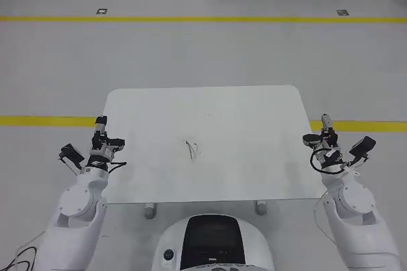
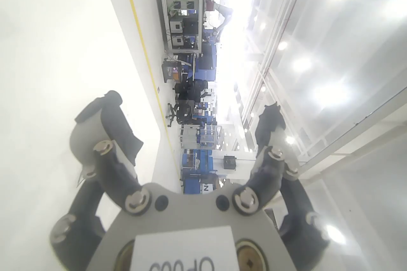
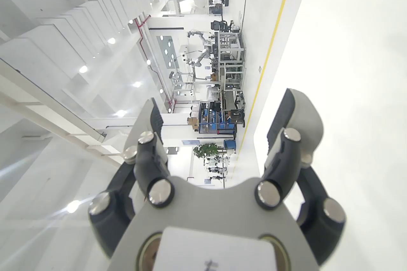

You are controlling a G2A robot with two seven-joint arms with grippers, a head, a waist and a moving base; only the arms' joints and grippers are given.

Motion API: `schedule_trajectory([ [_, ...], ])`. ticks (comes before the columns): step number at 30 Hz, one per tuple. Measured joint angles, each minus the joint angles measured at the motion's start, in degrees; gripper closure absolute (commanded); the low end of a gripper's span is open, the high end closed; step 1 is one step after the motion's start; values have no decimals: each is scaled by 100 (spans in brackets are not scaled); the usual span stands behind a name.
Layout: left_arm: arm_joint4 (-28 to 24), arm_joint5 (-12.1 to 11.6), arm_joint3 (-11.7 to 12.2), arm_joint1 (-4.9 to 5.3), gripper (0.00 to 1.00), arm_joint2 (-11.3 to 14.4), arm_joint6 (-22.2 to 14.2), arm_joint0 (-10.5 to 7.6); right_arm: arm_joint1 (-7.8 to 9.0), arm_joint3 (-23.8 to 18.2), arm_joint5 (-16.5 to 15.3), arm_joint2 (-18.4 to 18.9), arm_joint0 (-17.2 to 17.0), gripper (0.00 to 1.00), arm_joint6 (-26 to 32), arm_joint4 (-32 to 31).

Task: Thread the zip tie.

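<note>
A thin dark zip tie [image 1: 192, 150] lies bent near the middle of the white table [image 1: 244, 115]. My left gripper [image 1: 101, 122] hovers at the table's left edge, far from the tie; in its wrist view the left gripper [image 2: 190, 113] is open with nothing between its fingers. My right gripper [image 1: 325, 120] sits just off the table's right edge, even farther from the tie. Seen from its own wrist, the right gripper [image 3: 222, 104] is open and holds nothing.
Pale floor surrounds the table, with a yellow line [image 1: 41, 121] running behind both arms and a second one [image 1: 203, 19] farther back. Both wrist views look past the table edge [image 2: 159, 132] toward distant workshop equipment.
</note>
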Motion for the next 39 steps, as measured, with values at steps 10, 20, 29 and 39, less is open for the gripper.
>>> schedule_trajectory([
  [10,1061,332,89,73,0,133,-901,-474,0,0,0,0,0,0,0,0],
  [20,1461,158,-1,122,0,326,-1312,-705,0,0,0,0,0,0,0,0],
  [29,3048,1413,157,196,0,983,-2772,-1536,0,0,0,0,0,0,0,0],
  [39,3214,1694,134,202,0,1247,-3101,-1920,0,0,0,0,0,0,0,0],
])
